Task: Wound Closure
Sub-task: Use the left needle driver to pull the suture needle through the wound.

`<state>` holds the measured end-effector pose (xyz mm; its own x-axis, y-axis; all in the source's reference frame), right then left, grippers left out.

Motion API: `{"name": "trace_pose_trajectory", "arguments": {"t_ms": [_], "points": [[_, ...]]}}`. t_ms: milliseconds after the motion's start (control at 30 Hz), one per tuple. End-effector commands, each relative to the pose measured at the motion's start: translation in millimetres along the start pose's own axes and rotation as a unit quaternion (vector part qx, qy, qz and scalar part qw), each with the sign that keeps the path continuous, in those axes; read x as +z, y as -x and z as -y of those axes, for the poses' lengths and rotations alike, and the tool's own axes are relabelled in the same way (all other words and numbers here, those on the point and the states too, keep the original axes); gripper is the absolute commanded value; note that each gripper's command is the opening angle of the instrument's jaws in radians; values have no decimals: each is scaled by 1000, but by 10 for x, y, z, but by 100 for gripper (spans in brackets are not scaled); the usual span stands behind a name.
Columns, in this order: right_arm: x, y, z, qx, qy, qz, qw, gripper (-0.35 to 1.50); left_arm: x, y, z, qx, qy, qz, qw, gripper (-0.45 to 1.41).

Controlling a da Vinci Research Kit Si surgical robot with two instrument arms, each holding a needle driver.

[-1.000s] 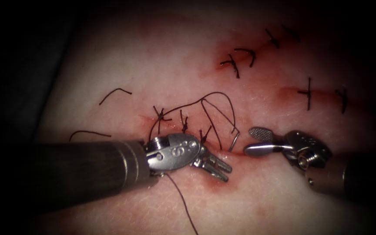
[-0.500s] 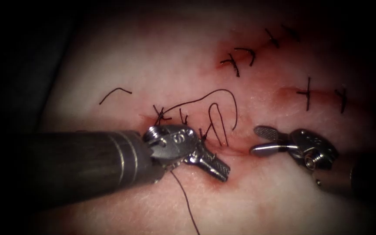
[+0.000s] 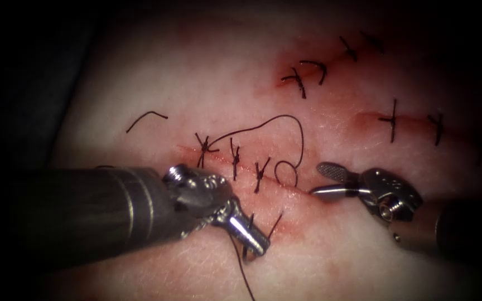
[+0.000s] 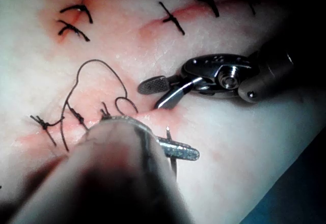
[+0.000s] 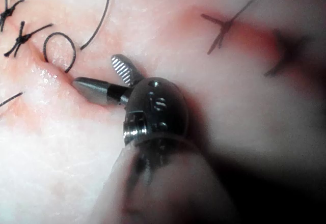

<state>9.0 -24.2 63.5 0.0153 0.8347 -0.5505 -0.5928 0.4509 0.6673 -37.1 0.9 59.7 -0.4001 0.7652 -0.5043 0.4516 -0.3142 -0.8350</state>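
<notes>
Thread (image 3: 285,120) black; tissue (image 3: 207,83) pale pink w/ red fluid (image 3: 285,226) patches; hands silver, ridged.

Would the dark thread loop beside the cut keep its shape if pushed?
Probably floppy: the thin dark thread loop curls loosely on the pale tissue. Likely light, shifting easily. The left tool is shut on the needle; the open right tool holds nothing.

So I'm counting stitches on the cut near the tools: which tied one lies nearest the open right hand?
The stitch just left of the thread loop; the other two sit farther left from the right hand.
</notes>
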Motion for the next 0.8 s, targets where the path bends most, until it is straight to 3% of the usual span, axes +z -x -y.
{"name": "trace_pose_trajectory", "arguments": {"t_ms": [33, 67, 200, 233, 300, 367, 400, 467, 567, 600, 633, 800], "points": [[2, 6, 3, -6, -1, -2, 1000, 126, 4, 2, 8, 3, -1, 2, 1000, -45], [-4, 1, 7, -28, 7, -14, 999, 123, 4, 3, -5, 77, -8, 12, 997, -45], [-17, -14, 14, -64, 21, -38, 997, 118, 4, 4, -25, 156, -16, 23, 987, -45], [-25, -27, 18, -86, 24, -49, 995, 118, 5, 4, -41, 211, -33, 32, 976, -45], [-29, -33, 20, -91, 25, -54, 994, 118, 5, 4, -48, 228, -40, 36, 972, -45], [-39, -51, 29, -118, 30, -69, 990, 118, 4, 3, -70, 287, -67, 50, 954, -45], [-39, -51, 29, -118, 30, -69, 990, 118, 4, 3, -70, 287, -67, 50, 954, -45], [-43, -59, 39, -128, 33, -73, 989, 118, 3, -1, -84, 327, -85, 48, 940, -45], [-44, -60, 56, -143, 40, -75, 986, 125, -1, -9, -101, 395, -118, 31, 911, -45], [-41, -57, 67, -159, 46, -74, 983, 128, -2, -14, -111, 423, -135, 17, 896, -45], [-41, -57, 67, -159, 46, -74, 983, 128, -2, -14, -111, 423, -135, 17, 896, -45], [-23, -38, 90, -203, 49, -50, 977, 126, -6, -30, -127, 478, -178, -19, 860, -45]]}}
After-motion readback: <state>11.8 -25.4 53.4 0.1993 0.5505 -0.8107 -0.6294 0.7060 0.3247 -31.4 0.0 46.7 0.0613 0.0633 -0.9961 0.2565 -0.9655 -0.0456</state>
